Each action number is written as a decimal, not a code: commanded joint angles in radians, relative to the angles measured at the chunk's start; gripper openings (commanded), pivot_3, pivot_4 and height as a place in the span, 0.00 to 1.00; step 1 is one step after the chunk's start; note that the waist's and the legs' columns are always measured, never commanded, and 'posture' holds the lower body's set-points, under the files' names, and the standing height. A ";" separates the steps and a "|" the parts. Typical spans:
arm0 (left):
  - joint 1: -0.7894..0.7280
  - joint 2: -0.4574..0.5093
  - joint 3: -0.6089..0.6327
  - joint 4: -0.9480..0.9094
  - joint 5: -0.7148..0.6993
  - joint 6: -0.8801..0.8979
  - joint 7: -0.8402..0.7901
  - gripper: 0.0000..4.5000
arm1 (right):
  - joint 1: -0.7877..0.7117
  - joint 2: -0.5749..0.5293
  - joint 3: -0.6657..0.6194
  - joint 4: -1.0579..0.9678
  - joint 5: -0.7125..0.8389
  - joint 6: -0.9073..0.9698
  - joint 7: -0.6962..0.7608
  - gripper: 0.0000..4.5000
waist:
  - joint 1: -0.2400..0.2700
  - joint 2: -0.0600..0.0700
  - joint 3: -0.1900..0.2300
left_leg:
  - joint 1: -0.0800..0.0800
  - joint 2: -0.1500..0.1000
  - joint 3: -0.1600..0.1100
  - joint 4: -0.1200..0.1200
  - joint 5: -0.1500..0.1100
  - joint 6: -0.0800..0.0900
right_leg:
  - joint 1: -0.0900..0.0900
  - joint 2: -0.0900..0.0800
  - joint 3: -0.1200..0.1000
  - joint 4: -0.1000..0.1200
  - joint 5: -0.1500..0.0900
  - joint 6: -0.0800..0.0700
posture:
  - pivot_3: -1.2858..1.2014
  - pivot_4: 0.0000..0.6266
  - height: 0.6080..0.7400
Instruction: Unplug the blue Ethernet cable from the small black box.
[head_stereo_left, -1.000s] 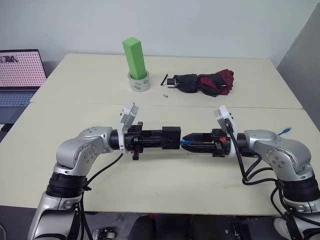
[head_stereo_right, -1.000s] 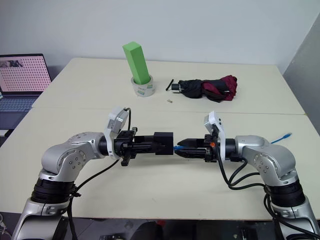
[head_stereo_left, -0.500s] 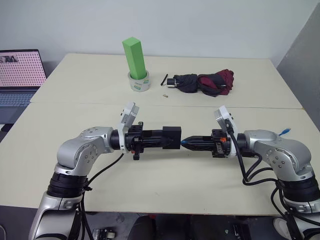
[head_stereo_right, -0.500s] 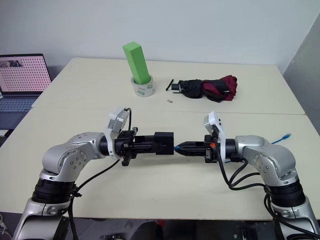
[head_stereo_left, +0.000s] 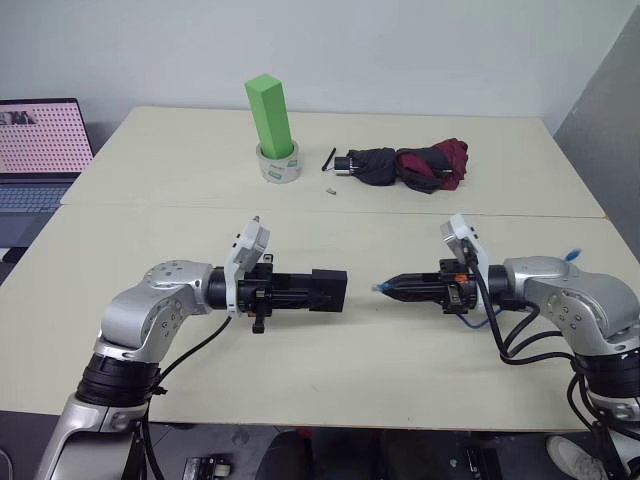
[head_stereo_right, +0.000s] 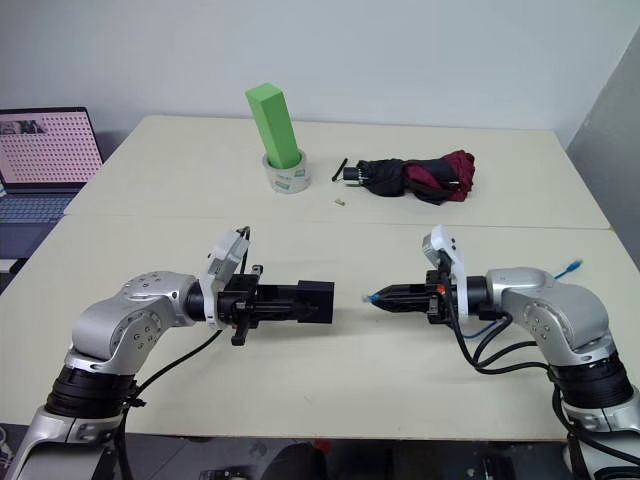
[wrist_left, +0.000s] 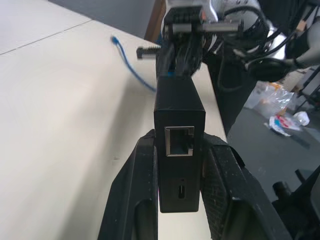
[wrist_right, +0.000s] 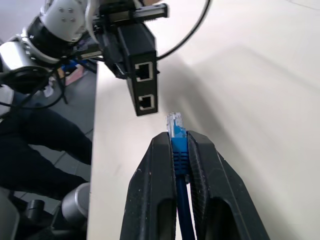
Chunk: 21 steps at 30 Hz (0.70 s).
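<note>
Both arms reach inward over the near half of the table (head_stereo_left: 330, 370), forearms about level, the grippers pointing at each other with a clear gap between them.

The left gripper (head_stereo_left: 322, 290) points toward the robot's right, its two fingers clamped on the sides of the small black box (head_stereo_left: 330, 288), which is held above the table, near the middle of the front edge. In the left wrist view the box (wrist_left: 179, 150) sits squeezed between the black fingers (wrist_left: 139, 200), with an empty socket facing the camera.

The right gripper (head_stereo_left: 388, 287) points toward the robot's left, its fingers pressed together on the blue Ethernet cable (wrist_right: 178, 160) just behind the pale plug, which sticks out past the fingertips and is apart from the box. The cable trails back under the right arm toward the table's right edge.

Count: one box, one blue cable, one green block (head_stereo_left: 268, 115) standing in one tape roll (head_stereo_left: 277, 166), and one folded umbrella (head_stereo_left: 410, 165) near the far edge.
</note>
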<state>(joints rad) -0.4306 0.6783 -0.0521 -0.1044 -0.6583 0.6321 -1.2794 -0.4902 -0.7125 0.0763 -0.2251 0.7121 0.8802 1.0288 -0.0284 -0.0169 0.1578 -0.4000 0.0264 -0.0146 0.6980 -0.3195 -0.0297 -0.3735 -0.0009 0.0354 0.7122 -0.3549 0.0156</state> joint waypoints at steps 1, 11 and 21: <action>0.010 0.021 0.029 -0.002 0.025 -0.041 0.004 0.18 | -0.011 0.029 -0.027 0.116 -0.162 -0.185 -0.109 0.02 | 0.000 0.000 0.000 | 0.000 0.000 0.000 0.000 0.000 0.000 | 0.000 0.000 0.000 0.000 0.000 0.000 | 0.52 0.24 1.00; -0.005 -0.033 -0.006 0.052 0.153 -0.169 0.092 0.18 | -0.151 0.224 0.009 0.599 -0.605 -0.615 -0.577 0.35 | -0.003 0.000 0.000 | -0.001 0.000 0.003 -0.001 0.002 -0.004 | -0.003 0.000 0.002 0.001 0.000 0.000 | 0.52 0.24 1.00; 0.009 -0.117 0.066 0.178 0.318 -0.437 0.314 0.18 | -0.016 0.117 -0.004 0.176 -0.398 -0.462 -0.238 0.86 | 0.000 0.001 0.000 | -0.001 0.001 0.003 -0.001 0.002 -0.003 | -0.004 0.000 0.002 0.001 0.000 0.000 | 0.52 0.24 1.00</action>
<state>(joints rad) -0.4168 0.5777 -0.0354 0.0523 -0.3792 0.2761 -1.0400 -0.5233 -0.5637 0.0808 0.1046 0.2275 0.3709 0.6874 -0.0285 -0.0162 0.1581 -0.4014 0.0275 -0.0115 0.6971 -0.3176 -0.0331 -0.3771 -0.0009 0.0373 0.7133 -0.3549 0.0155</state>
